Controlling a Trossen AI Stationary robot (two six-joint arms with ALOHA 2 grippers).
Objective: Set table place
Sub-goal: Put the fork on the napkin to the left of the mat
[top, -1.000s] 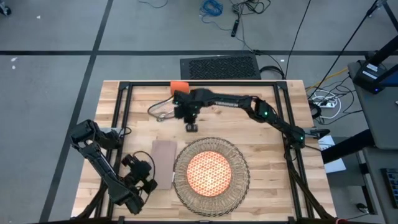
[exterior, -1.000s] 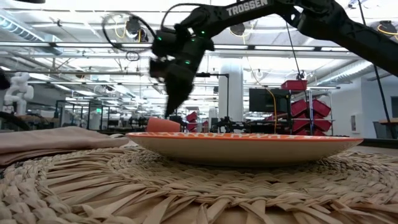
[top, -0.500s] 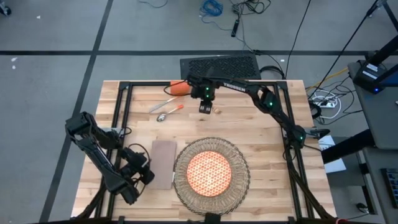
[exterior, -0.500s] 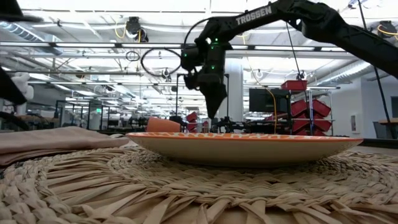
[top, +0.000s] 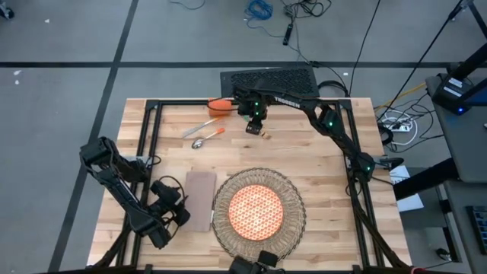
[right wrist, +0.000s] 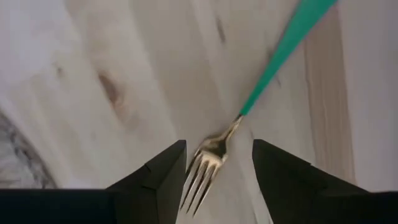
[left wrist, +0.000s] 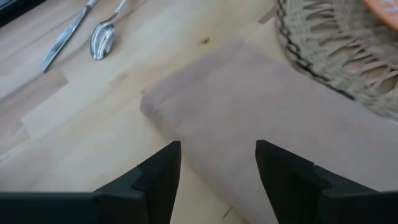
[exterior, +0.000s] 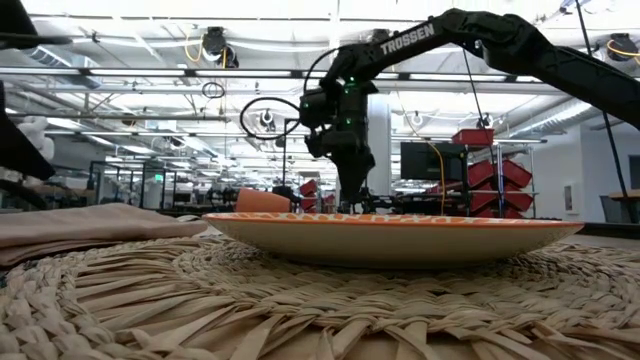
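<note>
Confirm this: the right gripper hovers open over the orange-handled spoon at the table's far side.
Not the spoon. The right wrist view shows the right gripper open over the green-handled fork, lying on the table. The rest stands.

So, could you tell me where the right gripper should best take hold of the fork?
Probably at the neck, where the green handle meets the metal. The fork lies flat on the table, its tines already between the open fingers of the right gripper, so a straight descent from above, closing across the narrow stem, looks best.
</note>
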